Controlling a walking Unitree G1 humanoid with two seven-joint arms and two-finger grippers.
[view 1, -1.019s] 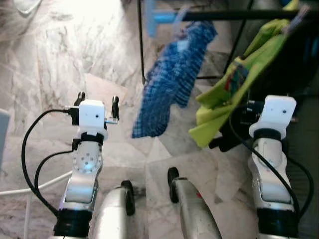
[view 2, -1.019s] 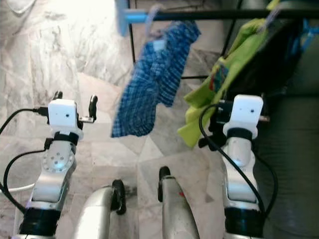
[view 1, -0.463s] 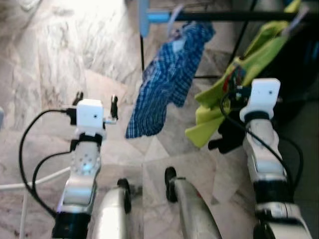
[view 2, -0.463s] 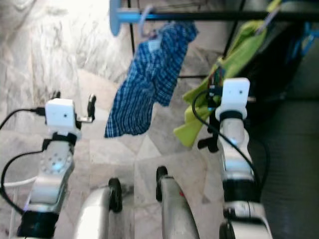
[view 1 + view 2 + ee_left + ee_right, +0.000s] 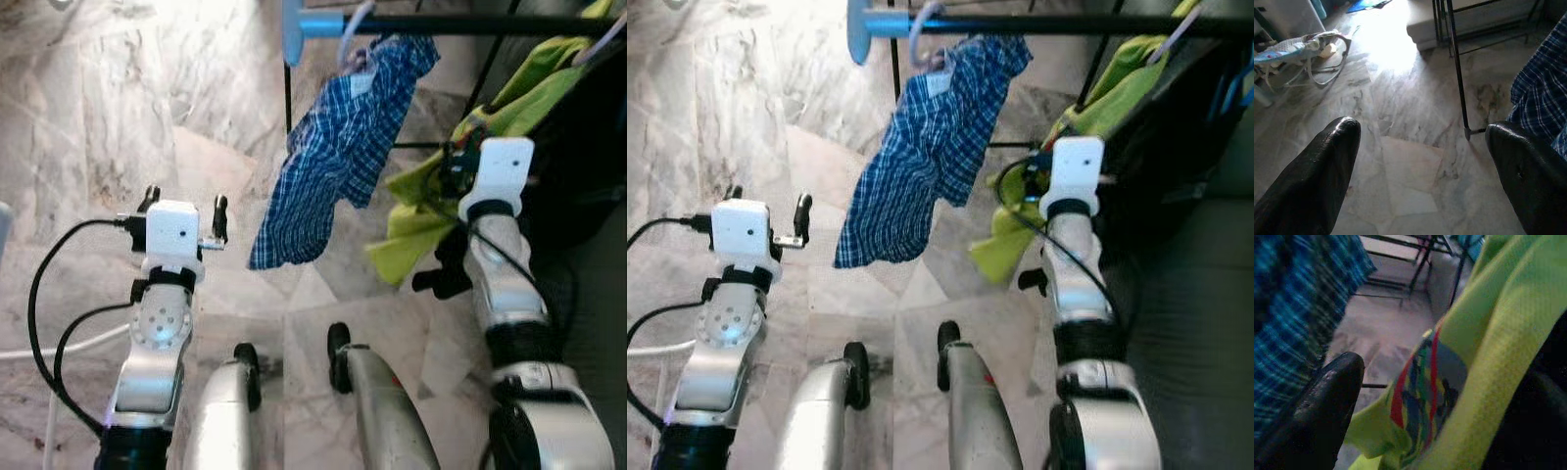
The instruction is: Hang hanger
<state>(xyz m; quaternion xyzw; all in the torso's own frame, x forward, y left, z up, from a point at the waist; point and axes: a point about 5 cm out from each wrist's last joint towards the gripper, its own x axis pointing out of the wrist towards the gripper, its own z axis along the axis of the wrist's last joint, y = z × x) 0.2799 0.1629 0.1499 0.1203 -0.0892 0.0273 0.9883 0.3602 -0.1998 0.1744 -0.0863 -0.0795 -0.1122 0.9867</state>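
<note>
Marble floor [image 5: 118, 108] spreads below a black rail [image 5: 470, 23] carrying a blue checked shirt [image 5: 338, 157] on its hanger [image 5: 355, 22]. My right claw [image 5: 1415, 396], fingers spread, presses into the lime-green shirt [image 5: 460, 166] hanging beside it. My left claw [image 5: 182, 201] hovers open and empty over the floor.

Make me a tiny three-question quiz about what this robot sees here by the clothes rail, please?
1. True or false: the blue checked shirt hangs from the black metal rail.
2. Which gripper is up against the lime-green printed shirt? A) left gripper B) right gripper
3. Fill in: the left gripper's fingers are spread over a pale ______ floor.

Key: 1 true; 2 B; 3 marble.
</note>
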